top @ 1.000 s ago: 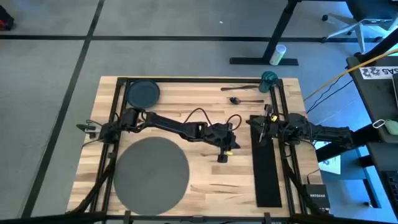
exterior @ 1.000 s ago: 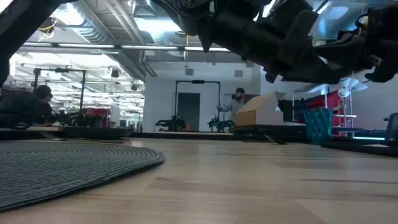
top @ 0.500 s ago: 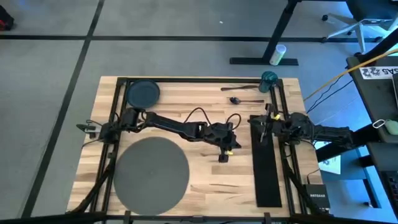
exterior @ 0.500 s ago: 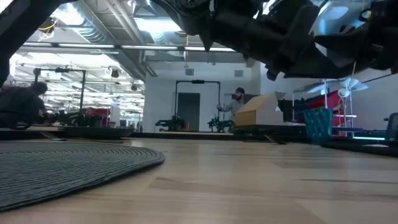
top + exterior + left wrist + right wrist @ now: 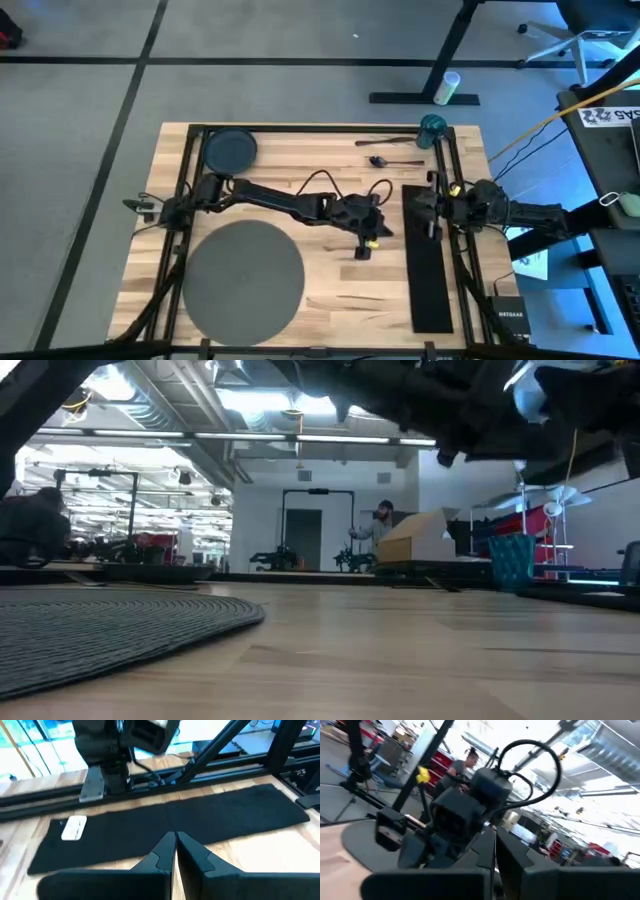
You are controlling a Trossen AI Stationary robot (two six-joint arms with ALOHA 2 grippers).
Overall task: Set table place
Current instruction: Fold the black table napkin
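Note:
On the wooden table [image 5: 330, 300], the round dark-grey place mat [image 5: 243, 278] lies flat at the near left; it also shows in the low view [image 5: 110, 632]. A long black napkin [image 5: 430, 265] lies flat along the right side, with a white tag [image 5: 74, 827] on it. My left gripper [image 5: 363, 250] hovers shut over the table's middle, pointing at the napkin [image 5: 175, 822]. My right gripper [image 5: 420, 207] is shut above the napkin's far end and faces my left arm [image 5: 470, 805].
A small dark round plate [image 5: 230, 150] sits at the far left corner. A spoon [image 5: 390, 160] and another utensil [image 5: 385, 141] lie near the far edge, beside a teal cup [image 5: 432, 128]. Black frame rails [image 5: 455, 250] run along the table's sides.
My right gripper has gone up and a little toward the table's right edge, over the napkin's far end. My left gripper has shifted slightly toward the napkin. The napkin and the mat lie as before.

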